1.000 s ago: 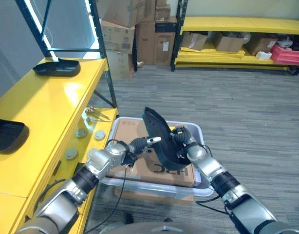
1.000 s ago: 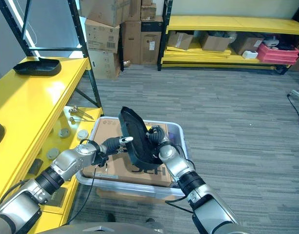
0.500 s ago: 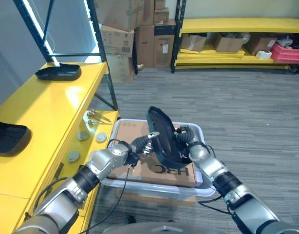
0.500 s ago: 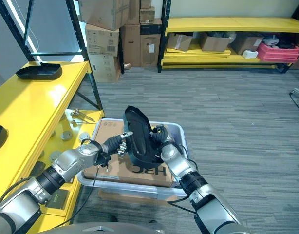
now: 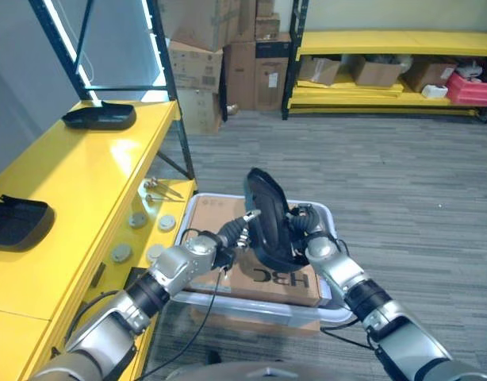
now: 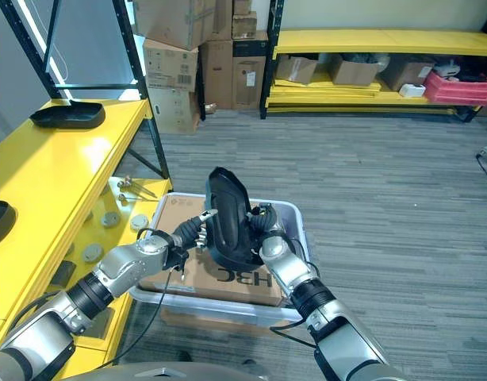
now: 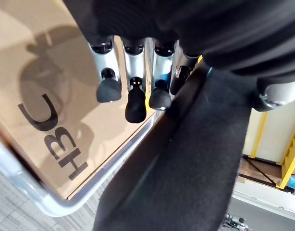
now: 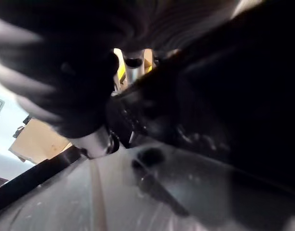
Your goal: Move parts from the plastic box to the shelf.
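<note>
On the far left a yellow shelf (image 5: 77,182) carries two black parts: one (image 5: 17,222) at the near edge and another (image 5: 99,116) at the far end by the black rack upright. Small round metal discs (image 5: 137,218) and a few bolts (image 5: 156,188) lie on the lower yellow ledge beside the box.

The left hand (image 5: 231,236) reaches in from the lower left above the plastic box (image 5: 327,305). Its fingers (image 7: 134,91) are closed on the left edge of a black curved part (image 5: 267,218). That part stands upright over the closed cardboard carton (image 5: 220,274) that lies in the box.

The right hand (image 5: 307,238) holds the part from its right side, its fingers seemingly wrapped round the lower edge; the right wrist view is dark and close, so the grip is hard to read exactly.

Beyond, on the grey floor, stacked cardboard cartons (image 5: 220,55) stand by the rack, and a low yellow shelf (image 5: 394,40) on the right holds boxes and a red bin (image 5: 472,86).
</note>
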You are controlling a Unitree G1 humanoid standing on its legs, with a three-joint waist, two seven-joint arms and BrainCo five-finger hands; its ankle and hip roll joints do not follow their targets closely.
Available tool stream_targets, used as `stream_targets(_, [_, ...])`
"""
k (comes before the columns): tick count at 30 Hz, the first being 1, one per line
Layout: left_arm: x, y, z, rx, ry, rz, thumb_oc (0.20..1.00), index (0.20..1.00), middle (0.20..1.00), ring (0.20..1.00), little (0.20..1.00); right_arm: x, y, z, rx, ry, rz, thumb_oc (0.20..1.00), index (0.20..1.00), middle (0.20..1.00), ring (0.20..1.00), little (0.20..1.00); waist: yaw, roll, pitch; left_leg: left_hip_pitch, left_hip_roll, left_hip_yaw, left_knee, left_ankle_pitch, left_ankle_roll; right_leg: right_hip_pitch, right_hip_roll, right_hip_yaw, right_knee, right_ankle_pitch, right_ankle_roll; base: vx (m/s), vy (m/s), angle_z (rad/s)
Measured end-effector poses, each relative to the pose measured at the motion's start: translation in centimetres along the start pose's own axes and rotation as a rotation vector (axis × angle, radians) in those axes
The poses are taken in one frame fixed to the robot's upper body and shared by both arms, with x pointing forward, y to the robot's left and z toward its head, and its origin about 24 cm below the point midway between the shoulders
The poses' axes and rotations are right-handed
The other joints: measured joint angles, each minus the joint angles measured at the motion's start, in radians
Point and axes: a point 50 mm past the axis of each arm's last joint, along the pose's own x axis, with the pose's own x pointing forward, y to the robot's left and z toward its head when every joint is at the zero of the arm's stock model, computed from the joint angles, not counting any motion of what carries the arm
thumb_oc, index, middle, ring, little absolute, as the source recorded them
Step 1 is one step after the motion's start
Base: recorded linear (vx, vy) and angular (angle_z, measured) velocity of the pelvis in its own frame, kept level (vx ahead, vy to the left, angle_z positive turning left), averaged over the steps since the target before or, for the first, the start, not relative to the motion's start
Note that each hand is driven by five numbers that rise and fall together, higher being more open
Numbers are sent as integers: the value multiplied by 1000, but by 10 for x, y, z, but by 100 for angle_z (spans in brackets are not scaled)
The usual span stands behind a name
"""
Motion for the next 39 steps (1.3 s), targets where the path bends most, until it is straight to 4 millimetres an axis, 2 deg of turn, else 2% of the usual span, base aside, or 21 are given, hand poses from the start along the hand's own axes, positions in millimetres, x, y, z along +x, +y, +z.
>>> stream_targets(7, [-5, 19, 17, -53, -94, 107, 200, 200, 200, 200, 200, 3, -2, 10, 368, 42, -71, 1000, 1000, 1000, 1000, 1000, 7, -3, 2, 1, 0, -1, 0, 0, 0, 2, -1, -1, 0, 0, 0, 0, 0, 0])
stream_targets(9, [-8, 27, 23, -62, -120, 137, 200, 200, 200, 200, 200, 5, -14, 15, 478, 23, -114, 1000, 1000, 1000, 1000, 1000, 8, -5, 3, 1, 0, -2, 0, 0, 0, 1, -1, -2, 0, 0, 0, 0, 0, 0])
stream_targets(10, [-10, 30, 25, -64, -139, 151, 200, 200, 200, 200, 200, 7, -27, 18, 547, 1, -174, 1000, 1000, 1000, 1000, 1000, 10, -6, 4, 1, 0, -3, -1, 0, 0, 2, -1, -2, 0, 0, 0, 0, 0, 0])
stream_targets(11, [-14, 39, 27, -85, -169, 183, 200, 200, 200, 200, 200, 4, -42, 22, 611, -37, -219, 1000, 1000, 1000, 1000, 1000, 8, -9, 6, 1, 0, -3, -1, 0, 0, 1, -1, -2, 0, 0, 1, 0, 0, 0])
stream_targets(13, [-20, 46, 23, -102, -196, 218, 200, 200, 200, 200, 200, -5, -58, 21, 673, -90, -266, 1000, 1000, 1000, 1000, 1000, 6, -12, 8, 1, 0, -2, -6, -1, 0, 0, -2, -2, 0, -2, 3, 0, 0, 0])
stream_targets(15, [-28, 57, 11, -131, -195, 269, 200, 200, 200, 200, 200, -13, -73, 7, 694, -91, -327, 1000, 1000, 1000, 1000, 1000, 0, -19, 13, 1, 0, -2, -7, -2, 1, 0, -2, -1, 0, -3, 3, -7, 1, -2])
stream_targets(19, [-42, 72, -16, -139, -166, 337, 200, 200, 200, 200, 200, -29, -84, -34, 671, 4, -375, 1000, 1000, 1000, 1000, 1000, -17, -30, 22, 0, 0, 3, -7, -7, 0, -7, -2, 3, 0, -5, 4, -7, 1, -2])
stream_targets(22, [-51, 80, -31, -137, -155, 378, 200, 200, 200, 200, 200, -44, -77, -66, 658, 109, -368, 1000, 1000, 1000, 1000, 1000, -29, -30, 25, -1, 0, 9, -7, -11, -3, -15, -2, 10, 0, -5, 6, -25, 1, -7])
stream_targets(25, [-67, 92, -36, -162, -209, 447, 200, 200, 200, 200, 200, -64, -61, -102, 665, 257, -351, 1000, 1000, 1000, 1000, 1000, -34, -28, 26, -1, 3, 20, -7, -16, -3, -21, -1, 26, -1, -7, 8, -37, -5, -14])
stream_targets(28, [-78, 100, -28, -138, -288, 492, 200, 200, 200, 200, 200, -76, -49, -129, 664, 378, -336, 1000, 1000, 1000, 1000, 1000, -36, -26, 32, -1, 2, 29, -7, -18, -2, -24, -4, 29, -1, -8, 10, -52, -21, -7])
stream_targets(30, [-90, 102, -12, -85, -360, 481, 200, 200, 200, 200, 200, -81, -41, -143, 669, 436, -315, 1000, 1000, 1000, 1000, 1000, -28, -29, 42, -4, 3, 30, -7, -23, -9, -28, -4, 29, 0, -10, 13, -53, -48, -3])
stream_targets(33, [-98, 98, 6, -57, -464, 463, 200, 200, 200, 200, 200, -83, -40, -147, 666, 444, -295, 1000, 1000, 1000, 1000, 1000, -25, -20, 44, -24, 0, 15, -7, -18, -4, -47, -3, 30, 23, -8, 9, -51, -50, 10])
stream_targets(35, [-96, 95, 12, -41, -494, 431, 200, 200, 200, 200, 200, -84, -39, -149, 667, 447, -283, 1000, 1000, 1000, 1000, 1000, -38, -19, 44, -38, -4, -29, -7, -2, 7, -53, 8, 30, 58, -28, 11, -61, -98, 56])
stream_targets(37, [-91, 89, 19, -21, -514, 388, 200, 200, 200, 200, 200, -90, -39, -155, 663, 459, -292, 1000, 1000, 1000, 1000, 1000, -55, -17, 45, -53, -6, -118, -1, 21, 3, -56, 16, 37, 102, -64, 2, -67, -147, 112])
stream_targets(39, [-91, 86, 23, -7, -546, 368, 200, 200, 200, 200, 200, -93, -37, -157, 659, 463, -285, 1000, 1000, 1000, 1000, 1000, -45, -22, 43, -84, -4, -170, -1, 37, -12, -70, 34, 94, 92, -90, -8, -78, -168, 101])
